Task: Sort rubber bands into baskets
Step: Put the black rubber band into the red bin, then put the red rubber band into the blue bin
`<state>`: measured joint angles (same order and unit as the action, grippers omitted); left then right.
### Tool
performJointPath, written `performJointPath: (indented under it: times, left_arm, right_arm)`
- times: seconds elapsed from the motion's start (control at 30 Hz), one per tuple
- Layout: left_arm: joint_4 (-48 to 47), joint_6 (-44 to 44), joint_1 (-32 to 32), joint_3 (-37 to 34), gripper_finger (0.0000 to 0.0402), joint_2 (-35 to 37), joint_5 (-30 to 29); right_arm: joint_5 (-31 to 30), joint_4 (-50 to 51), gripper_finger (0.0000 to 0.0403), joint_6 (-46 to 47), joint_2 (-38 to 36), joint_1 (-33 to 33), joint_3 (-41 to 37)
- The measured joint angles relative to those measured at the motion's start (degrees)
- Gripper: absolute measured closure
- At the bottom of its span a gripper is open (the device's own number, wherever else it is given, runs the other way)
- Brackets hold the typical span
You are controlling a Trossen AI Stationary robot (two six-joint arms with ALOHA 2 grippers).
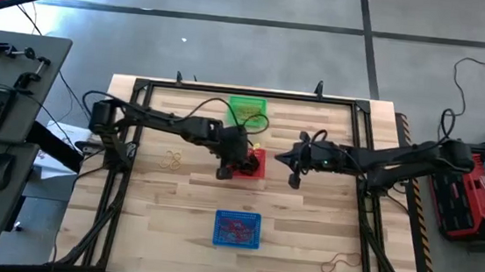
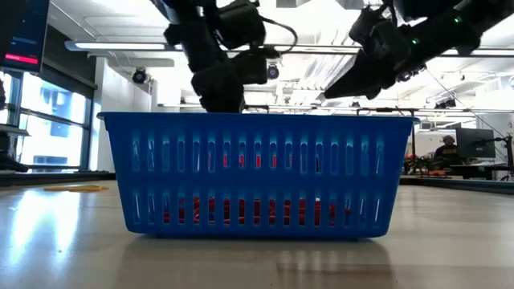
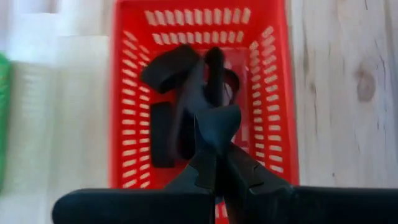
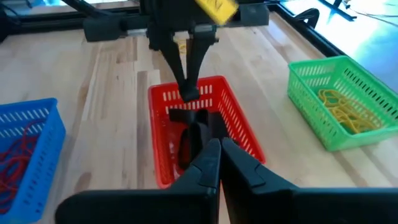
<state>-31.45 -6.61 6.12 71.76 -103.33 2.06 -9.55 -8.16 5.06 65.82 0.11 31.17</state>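
Observation:
The red basket [image 1: 258,163] stands mid-table and holds black rubber bands [image 3: 168,67]. My left gripper [image 1: 231,164] is shut, pointing down over the basket's left part, with a black rubber band [image 3: 214,74] at its tips. It also shows in the right wrist view [image 4: 188,94]. My right gripper [image 1: 293,169] is shut and empty, just right of the red basket. The green basket [image 1: 246,110] at the far side holds yellow bands [image 4: 339,109]. The blue basket [image 1: 237,228] near the front holds red bands [image 4: 22,152]. My left gripper pinches a black rubber band [image 3: 215,93] between its two fingertips, coming from above and pointing down into the red basket. The band reaches from the tips toward the basket floor. The view is blurred, so which part of the band is held cannot be told.
Loose yellow bands [image 1: 170,158] lie on the wood left of the red basket. One red band [image 1: 332,265] lies near the front right corner. A black frame [image 1: 141,87] runs round the table edges. In the low view the blue basket [image 2: 257,172] hides the table behind it.

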Motion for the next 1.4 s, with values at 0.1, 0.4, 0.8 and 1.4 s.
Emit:
performJointPath:
  times: [0.1,0.4,0.8,1.4]
  left_arm:
    - [-1.09,-1.14,-0.67,1.83,0.0401,-2.45,1.2]
    - [-1.54,-1.04,-1.06,4.46,0.0398,-5.87,2.76]
    - [-2.25,-1.62,-1.72,4.35,0.0324,-7.23,2.09]
    - [10.5,-1.52,-3.77,-0.5,0.0271,-1.01,-2.09]
  right_arm:
    - [-1.32,-0.9,0.0403,0.53,-0.59,0.92,-1.16]
    - [-3.96,-1.17,0.0403,0.53,-0.59,3.15,-1.2]
    - [-4.28,-0.95,0.0403,1.17,-0.56,3.44,-1.2]
    - [-3.56,2.07,0.0403,3.02,-0.56,3.51,-1.2]
